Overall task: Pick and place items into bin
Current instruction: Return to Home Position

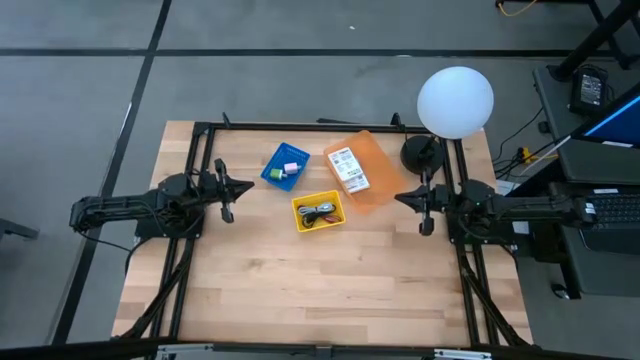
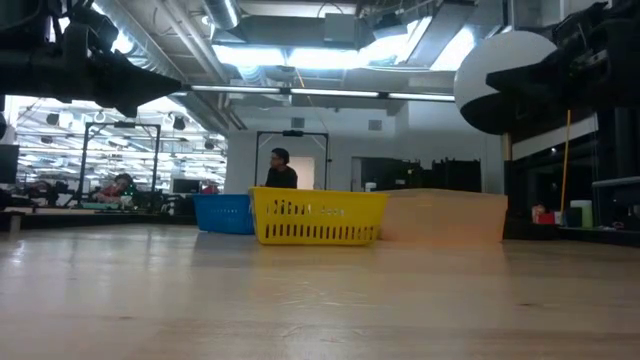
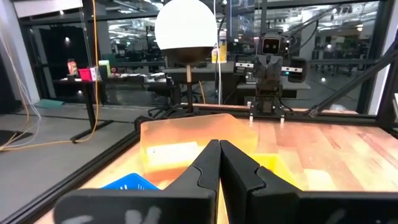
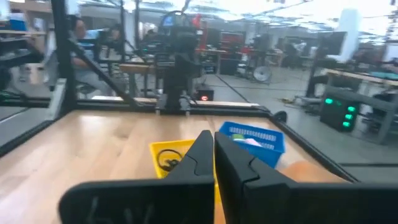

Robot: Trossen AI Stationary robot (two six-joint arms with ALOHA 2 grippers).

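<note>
Three small bins stand at the table's far middle. The blue bin [image 1: 285, 166] holds small pieces, a white one and a green one. The yellow bin [image 1: 318, 211] holds dark cords. The orange bin [image 1: 362, 172] holds a white labelled packet [image 1: 349, 169]. My left gripper [image 1: 247, 186] is shut and level at the table's left side, drawn back by its base. My right gripper [image 1: 398, 198] is shut and level at the right side. Neither has anything between its fingers.
A white globe lamp [image 1: 455, 101] on a dark base stands at the far right corner. A black frame [image 1: 300, 127] runs around the work area. Bare wood [image 1: 320, 285] lies in front of the bins. A person [image 2: 281, 169] shows in the room behind.
</note>
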